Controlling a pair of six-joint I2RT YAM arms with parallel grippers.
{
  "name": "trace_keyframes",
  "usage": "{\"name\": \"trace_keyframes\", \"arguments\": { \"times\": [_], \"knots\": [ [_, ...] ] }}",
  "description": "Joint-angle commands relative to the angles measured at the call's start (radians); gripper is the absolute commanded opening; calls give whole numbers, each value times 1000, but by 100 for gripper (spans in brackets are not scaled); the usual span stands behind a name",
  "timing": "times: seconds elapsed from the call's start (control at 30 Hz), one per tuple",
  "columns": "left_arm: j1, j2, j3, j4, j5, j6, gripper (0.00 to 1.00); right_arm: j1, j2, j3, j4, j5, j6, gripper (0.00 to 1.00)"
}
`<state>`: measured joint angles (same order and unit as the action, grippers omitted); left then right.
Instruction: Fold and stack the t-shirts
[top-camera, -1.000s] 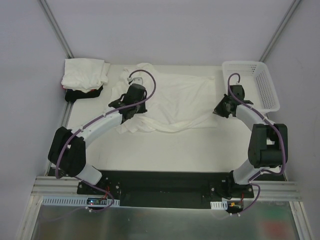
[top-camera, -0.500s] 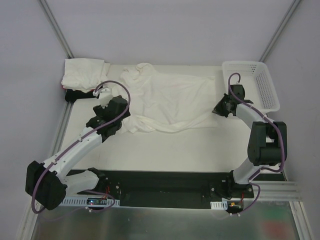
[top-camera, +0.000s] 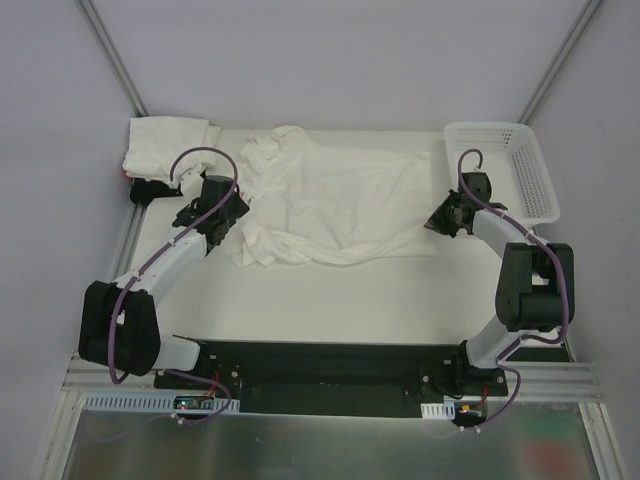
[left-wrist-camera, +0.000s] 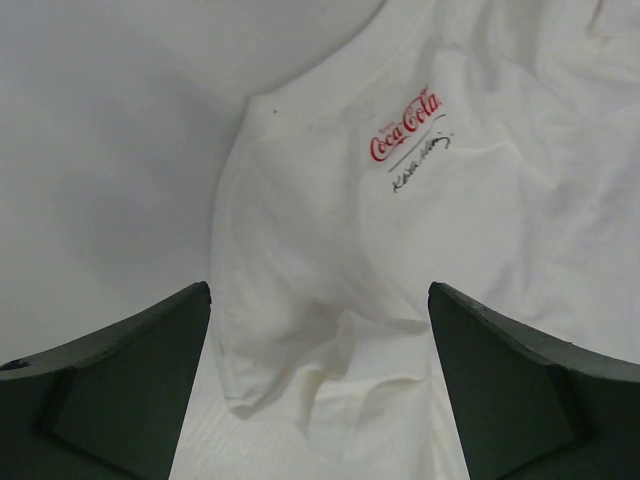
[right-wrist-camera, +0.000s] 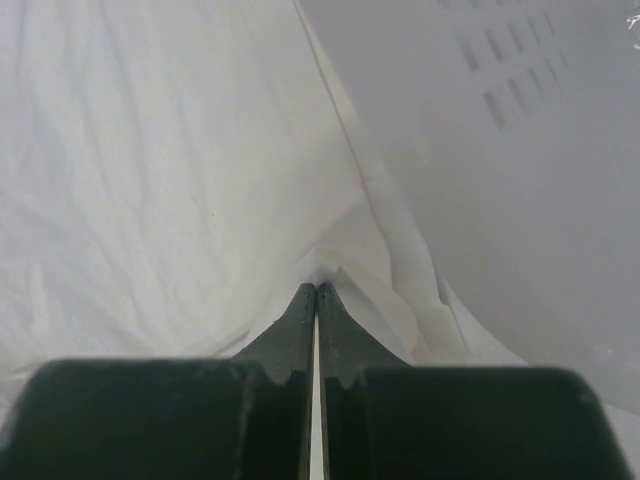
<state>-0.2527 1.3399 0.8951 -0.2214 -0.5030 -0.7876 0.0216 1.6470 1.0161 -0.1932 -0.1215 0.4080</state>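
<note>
1. left gripper (left-wrist-camera: 318, 290): jaws wide apart with nothing between them, hanging over the left end of the spread white t-shirt (top-camera: 340, 200). Can't tell if it touches the cloth.
2. Directly below it on that shirt is a small red logo print (left-wrist-camera: 406, 122) with a dark scribble under it, close to a curved stitched edge.
3. right gripper (right-wrist-camera: 316, 288): jaws pressed together, pinching a small raised fold at the shirt's right edge.
4. spread white t-shirt: lies wrinkled on the white table (top-camera: 330, 290), long side running left to right. Its near-left corner is bunched and folded over.
5. pile of white t-shirts (top-camera: 168, 148): off the spread shirt's far-left corner, not touching it.
6. black t-shirt (top-camera: 150, 190): under that pile, sticking out on the pile's near side, left of the spread shirt.
7. white mesh basket (top-camera: 535, 195): just right of the spread shirt's right edge. In the right wrist view its wall sits close beside the pinched fold.
</note>
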Motion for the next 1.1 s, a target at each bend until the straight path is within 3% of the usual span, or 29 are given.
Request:
{"name": "trace_keyframes", "arguments": {
  "times": [0.0,0.27,0.6,0.9,1.07],
  "knots": [
    [12,60,44,157,188,-51,89,-5,-29,-5,31,-20,12,1],
    [21,162,88,270,320,-116,84,-12,-29,-11,37,-26,15,1],
    [26,164,56,317,319,-170,78,-20,-47,-31,40,-27,15,1],
    [26,24,16,131,207,-101,89,-20,-27,-22,41,-33,18,1],
    [26,8,21,33,207,-44,89,-20,-15,-21,46,-32,18,1]
  ]
}}
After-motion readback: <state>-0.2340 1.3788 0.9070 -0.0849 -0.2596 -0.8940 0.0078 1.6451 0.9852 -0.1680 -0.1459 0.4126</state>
